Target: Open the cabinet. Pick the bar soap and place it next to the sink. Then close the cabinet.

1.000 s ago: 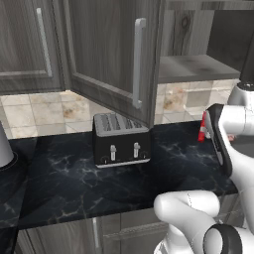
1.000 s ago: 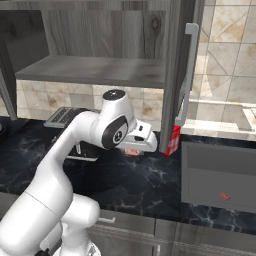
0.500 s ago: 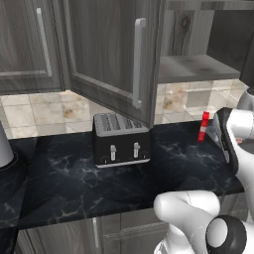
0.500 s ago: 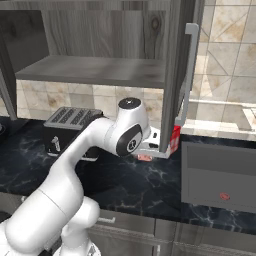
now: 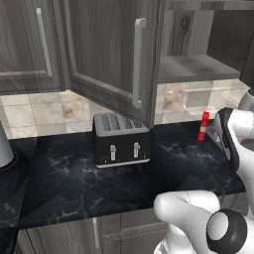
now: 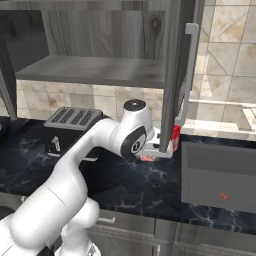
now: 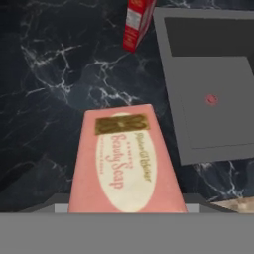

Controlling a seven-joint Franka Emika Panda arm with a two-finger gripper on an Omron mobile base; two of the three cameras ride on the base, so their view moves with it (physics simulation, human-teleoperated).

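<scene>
Hand view: gripper (image 7: pixel 126 211) apparently grips bar soap (image 7: pixel 125 158).

The cabinet (image 5: pixel 111 54) door hangs open over a black toaster (image 5: pixel 120 140) on the dark marbled counter (image 5: pixel 64 183). A slim red-and-white box (image 5: pixel 203 126) stands well to the right, near the white arm (image 5: pixel 233 139).

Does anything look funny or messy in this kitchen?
Nothing is spilled or broken. The dark wood-grain wall cabinet hangs open, its pale shelf bare. The pink bar soap sits in the gripper above the black marbled countertop, near the grey sink.
</scene>
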